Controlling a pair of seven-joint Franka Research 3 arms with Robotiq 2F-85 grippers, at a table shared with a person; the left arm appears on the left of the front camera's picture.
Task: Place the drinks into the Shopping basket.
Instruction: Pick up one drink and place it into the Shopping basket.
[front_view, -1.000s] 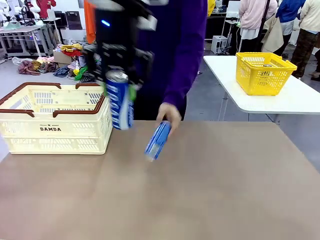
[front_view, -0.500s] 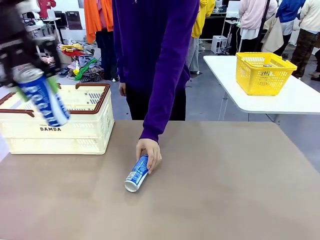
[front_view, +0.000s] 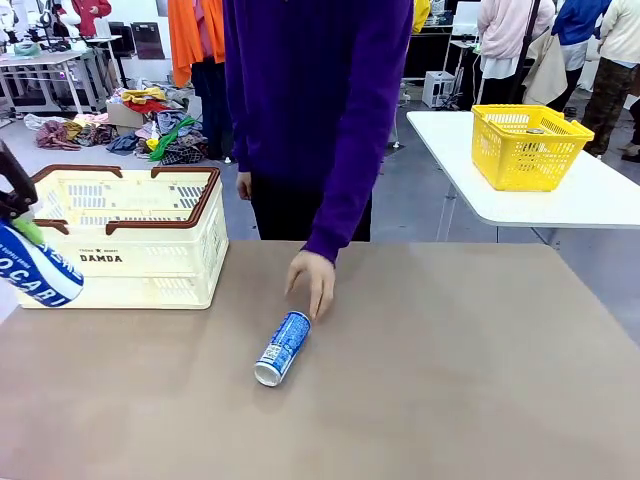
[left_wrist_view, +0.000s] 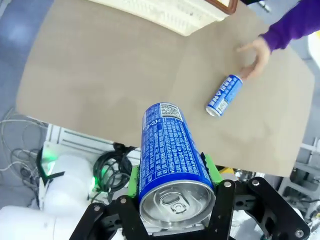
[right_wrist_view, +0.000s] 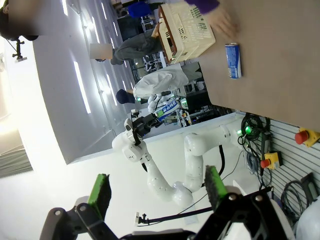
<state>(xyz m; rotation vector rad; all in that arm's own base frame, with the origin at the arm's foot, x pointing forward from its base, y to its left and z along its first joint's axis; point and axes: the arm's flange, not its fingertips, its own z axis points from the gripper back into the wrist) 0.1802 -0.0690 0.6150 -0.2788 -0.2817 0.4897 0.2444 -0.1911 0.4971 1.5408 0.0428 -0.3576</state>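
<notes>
Left gripper (left_wrist_view: 171, 175) clamps a tilted blue can (left_wrist_view: 167, 145), silver top toward the wrist, beside the basket (front_view: 150, 270). A second can (front_view: 282, 347) lies pointing at the robot by a person's hand (front_view: 312, 280). Right gripper (right_wrist_view: 157, 187) gapes empty.

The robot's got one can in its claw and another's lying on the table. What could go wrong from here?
The held can sits tilted in the left gripper, outside the Shopping basket near its near-left corner; a slip might drop it beside the basket. The second can lies on its side on the table and may roll. The person's hand is right beside it, so a reaching arm could bump the hand.
</notes>
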